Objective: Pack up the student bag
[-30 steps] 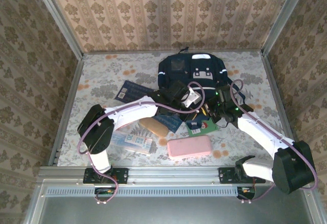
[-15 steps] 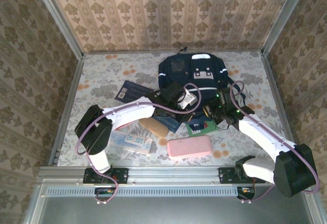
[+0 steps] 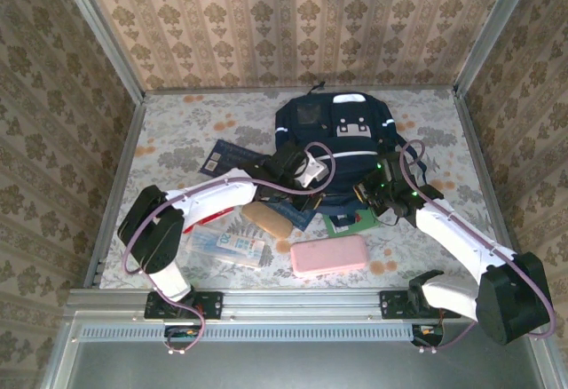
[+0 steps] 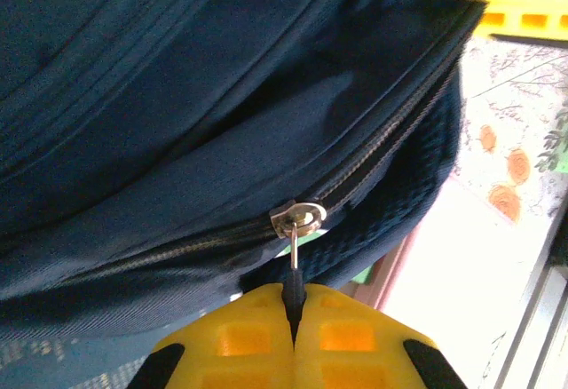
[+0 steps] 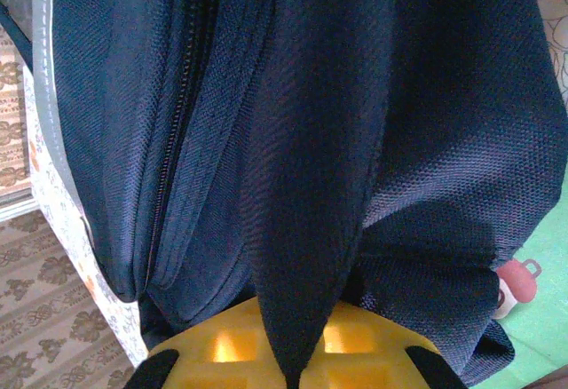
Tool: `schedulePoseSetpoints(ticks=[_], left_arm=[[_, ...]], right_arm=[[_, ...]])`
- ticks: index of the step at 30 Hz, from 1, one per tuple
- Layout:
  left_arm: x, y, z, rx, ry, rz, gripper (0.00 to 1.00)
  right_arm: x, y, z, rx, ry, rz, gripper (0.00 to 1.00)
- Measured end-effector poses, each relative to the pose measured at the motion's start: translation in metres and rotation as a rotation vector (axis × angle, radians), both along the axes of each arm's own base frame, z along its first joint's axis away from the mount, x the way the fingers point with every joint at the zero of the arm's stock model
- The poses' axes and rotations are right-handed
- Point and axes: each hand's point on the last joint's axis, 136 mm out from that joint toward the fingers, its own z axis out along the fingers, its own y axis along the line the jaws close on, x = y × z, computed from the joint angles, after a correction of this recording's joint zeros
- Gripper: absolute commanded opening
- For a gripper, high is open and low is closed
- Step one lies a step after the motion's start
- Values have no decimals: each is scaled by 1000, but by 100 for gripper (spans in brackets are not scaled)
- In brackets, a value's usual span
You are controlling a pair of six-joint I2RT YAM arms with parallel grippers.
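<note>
Left wrist view: left claw (image 4: 293, 318) pressed fully closed, pinching the dark zipper pull (image 4: 294, 256) just below the silver slider (image 4: 298, 216) of the student bag (image 4: 177, 96). Right wrist view: right claw (image 5: 293, 358) closed tight on a navy fabric fold (image 5: 311, 229) of the bag. From above: bag flat at the far middle of the desk (image 3: 177, 131), navy with white stripes and a grey patch, both claws at its near edge. Since a second ago, left claw shifted leftward along that edge; right claw in place.
</note>
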Motion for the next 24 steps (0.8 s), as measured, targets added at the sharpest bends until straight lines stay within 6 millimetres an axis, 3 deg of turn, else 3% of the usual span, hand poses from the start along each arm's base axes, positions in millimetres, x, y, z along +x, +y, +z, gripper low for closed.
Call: schedulePoseSetpoints(ticks=[8,13,19,24], left_arm=[[12,19,-4,13,8,48,0],[13,23,-4,15,4,54,0],[5,22,-1,-3,9,35,0],[-9,4,6,-25,4,-15,0]], right_arm=[[2,-5,4,-7,-18,-4,6],[1,-6,3,-28,-24,12,16],[4,-23,2,-83,-32,-5,46],[6,-35,15,-133,-58,-18,56]])
